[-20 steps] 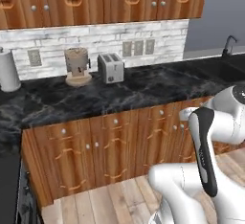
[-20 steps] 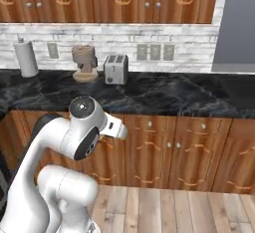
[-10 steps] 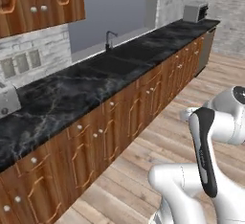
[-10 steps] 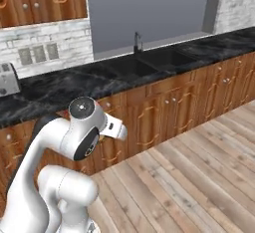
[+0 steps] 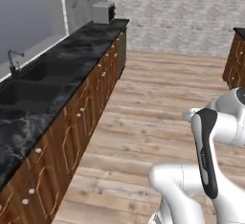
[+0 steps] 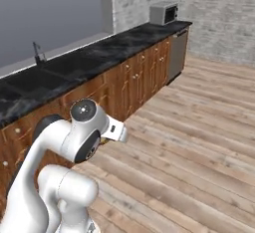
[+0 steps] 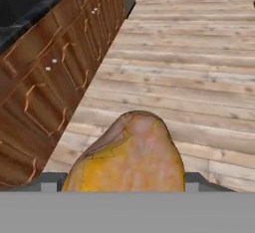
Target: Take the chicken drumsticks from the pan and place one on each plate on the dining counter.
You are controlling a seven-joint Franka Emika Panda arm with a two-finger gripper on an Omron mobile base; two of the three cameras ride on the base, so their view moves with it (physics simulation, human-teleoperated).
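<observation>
Fingers: two dark tips sit at either flank of the golden-orange drumstick [image 7: 132, 155] in the hand view, spread wide and closed on it, so the gripper [image 7: 124, 184] has the meat in hand; the contact itself is hidden at the bottom edge.
Drumstick: fat end toward the camera, pale orange and yellow skin, held clear of the wooden floor [image 7: 199, 77] well below it.
Why held so: a wide spread fits the thick part of the meat; my guess is that gripping the bulk keeps it from swinging while the base drives.
Arm: folded in close above the base, elbow high, in the left base view [image 5: 210, 156] and the right base view [image 6: 79, 137]; tucked like this, the load rides near the body.
Sink counter: long black marble top [image 5: 72, 55] with wooden fronts runs along the left, with a faucet [image 6: 37, 53] near and a microwave [image 6: 164, 13] at the far end.
Other counter: a brown wooden corner [image 5: 235, 58] shows far right; I cannot tell whether it is the dining counter.
Step in hand: carrying one drumstick across open floor toward a plate, as I judge it.
Left to do: setting this one down.
</observation>
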